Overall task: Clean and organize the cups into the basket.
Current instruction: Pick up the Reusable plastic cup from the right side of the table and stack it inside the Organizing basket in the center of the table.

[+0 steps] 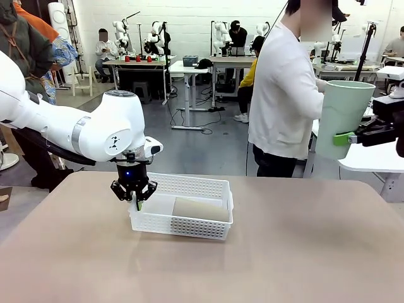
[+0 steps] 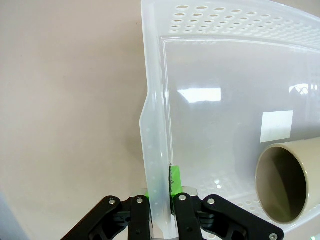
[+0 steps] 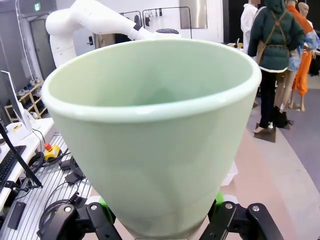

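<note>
A white perforated basket (image 1: pixel 189 182) sits on the tan table, and my left gripper (image 1: pixel 135 199) is shut on its left wall. In the left wrist view the green pads of that gripper (image 2: pixel 161 197) pinch the basket's wall (image 2: pixel 152 125). One tan-brown cup (image 1: pixel 199 207) lies on its side inside the basket, its open mouth (image 2: pixel 287 182) facing the wrist camera. At the far right my right gripper (image 1: pixel 341 137) holds a pale mint green cup (image 1: pixel 344 113) upright, high above the table's edge. In the right wrist view this cup (image 3: pixel 160 135) rises from between the right gripper (image 3: pixel 160 222) fingers.
A person in a white top (image 1: pixel 284 95) stands at the far side, close to the mint cup. The table (image 1: pixel 284 252) is bare in front of and to the right of the basket. Desks and other people show farther back.
</note>
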You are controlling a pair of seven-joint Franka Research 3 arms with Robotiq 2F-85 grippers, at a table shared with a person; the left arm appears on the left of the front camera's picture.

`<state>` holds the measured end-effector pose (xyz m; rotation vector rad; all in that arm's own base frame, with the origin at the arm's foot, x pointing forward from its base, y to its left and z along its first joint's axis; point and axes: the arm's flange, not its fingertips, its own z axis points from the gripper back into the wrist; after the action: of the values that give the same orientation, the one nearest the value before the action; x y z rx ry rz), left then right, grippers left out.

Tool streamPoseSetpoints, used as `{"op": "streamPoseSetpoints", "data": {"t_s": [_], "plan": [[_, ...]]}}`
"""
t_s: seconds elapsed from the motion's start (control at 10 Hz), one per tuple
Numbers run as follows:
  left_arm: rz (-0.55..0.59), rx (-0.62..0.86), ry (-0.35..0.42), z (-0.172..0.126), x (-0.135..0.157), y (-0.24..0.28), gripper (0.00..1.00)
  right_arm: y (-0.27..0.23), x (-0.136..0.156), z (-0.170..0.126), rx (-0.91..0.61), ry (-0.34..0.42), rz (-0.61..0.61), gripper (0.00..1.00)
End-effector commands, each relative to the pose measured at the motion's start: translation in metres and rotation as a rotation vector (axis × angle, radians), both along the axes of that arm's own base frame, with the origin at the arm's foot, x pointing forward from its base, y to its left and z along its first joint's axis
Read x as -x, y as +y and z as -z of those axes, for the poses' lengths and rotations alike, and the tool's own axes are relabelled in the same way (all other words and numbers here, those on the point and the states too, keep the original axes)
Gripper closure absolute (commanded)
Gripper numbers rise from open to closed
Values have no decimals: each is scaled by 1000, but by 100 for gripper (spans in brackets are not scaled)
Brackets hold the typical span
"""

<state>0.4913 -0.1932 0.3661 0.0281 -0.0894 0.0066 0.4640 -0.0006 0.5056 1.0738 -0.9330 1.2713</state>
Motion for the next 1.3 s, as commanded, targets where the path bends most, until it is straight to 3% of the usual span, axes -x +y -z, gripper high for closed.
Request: {"op": "streamPoseSetpoints", "data": {"t_s": [0.0, 0.3, 0.6, 0.8, 1.2], "plan": [[0, 1, -5, -3, -1, -1, 100, 18, -3, -19, 126, -2, -19, 19], [0, 1, -5, -3, -1, -1, 100, 117, -67, -60, 418, 154, -142, 19], [0, 1, -5, -3, -1, -1, 100, 216, -124, -45, 654, 299, -210, 19], [0, 1, -5, -3, -1, -1, 100, 272, -137, -19, 736, 292, -280, 19], [0, 1, -5, -3, -1, -1, 100, 326, -139, 49, 833, 167, -271, 19]]}}
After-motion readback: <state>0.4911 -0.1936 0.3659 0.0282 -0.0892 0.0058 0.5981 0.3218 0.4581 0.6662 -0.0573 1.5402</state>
